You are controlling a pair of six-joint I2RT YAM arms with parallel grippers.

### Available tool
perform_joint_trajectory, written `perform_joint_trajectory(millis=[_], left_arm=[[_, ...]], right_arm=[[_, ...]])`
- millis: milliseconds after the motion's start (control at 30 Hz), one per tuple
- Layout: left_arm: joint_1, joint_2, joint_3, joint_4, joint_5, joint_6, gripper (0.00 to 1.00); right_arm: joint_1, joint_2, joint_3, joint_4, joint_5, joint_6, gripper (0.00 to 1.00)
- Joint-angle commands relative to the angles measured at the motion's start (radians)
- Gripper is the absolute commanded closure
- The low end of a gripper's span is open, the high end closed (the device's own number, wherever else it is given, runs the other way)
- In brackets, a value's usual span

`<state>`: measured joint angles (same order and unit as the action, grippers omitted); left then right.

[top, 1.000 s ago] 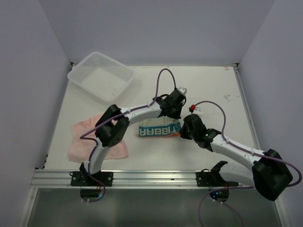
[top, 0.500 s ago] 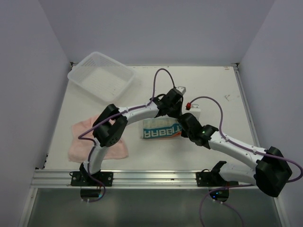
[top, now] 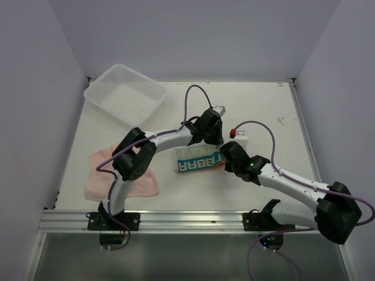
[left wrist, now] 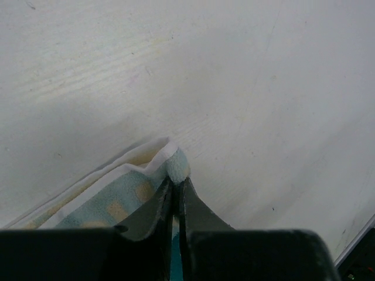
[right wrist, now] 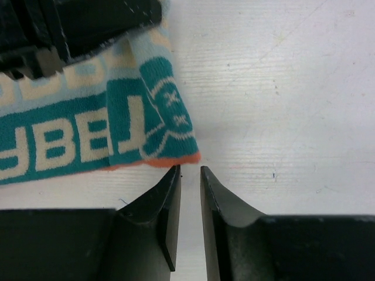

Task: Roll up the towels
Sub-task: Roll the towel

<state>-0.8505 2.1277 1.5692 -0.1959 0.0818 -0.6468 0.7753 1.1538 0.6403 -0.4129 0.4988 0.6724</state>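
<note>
The white and teal printed towel (top: 198, 163) lies folded in a strip at the table's middle, letters up, orange edge toward me. My left gripper (top: 205, 147) is shut on its far edge; the left wrist view shows the pale folded edge (left wrist: 173, 161) pinched between my fingertips (left wrist: 177, 182). My right gripper (top: 225, 164) is at the towel's right near corner. In the right wrist view its jaws (right wrist: 190, 171) stand a narrow gap apart and hold nothing, just short of the orange edge (right wrist: 176, 161). The pale pink towel (top: 99, 175) lies spread at the near left, partly under the left arm.
A white mesh plastic basket (top: 125, 95) stands at the far left corner, tilted against the wall. Grey walls close in the table on the left, back and right. A metal rail (top: 176, 219) runs along the near edge.
My left gripper has stayed nearly in place with the towel's far edge in it. My right gripper has moved up a little, close to the towel's right corner.
</note>
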Motion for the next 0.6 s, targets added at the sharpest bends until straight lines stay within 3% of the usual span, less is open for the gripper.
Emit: perform_joint_trajectory(millis=[0,133,367,567], left_arm=[[0.031,-0.071,-0.029,0.088,-0.024,-0.020,1.00],[0.031,-0.084,-0.054,0.098,-0.022,-0.025,1.00],[0.031,-0.094,-0.060,0.090,-0.022,-0.020,1.00],[0.031,-0.098,-0.061,0.087,-0.020,-0.017,1.00]], right_arm=[[0.005,-0.037,0.001,-0.038,-0.002,0.010,0.75],[-0.018,-0.039,0.010,-0.021,-0.032,0.010,0.63],[-0.071,-0.040,-0.021,0.103,-0.110,0.009,0.55],[-0.139,-0.028,-0.025,0.186,-0.199,0.000,0.53]])
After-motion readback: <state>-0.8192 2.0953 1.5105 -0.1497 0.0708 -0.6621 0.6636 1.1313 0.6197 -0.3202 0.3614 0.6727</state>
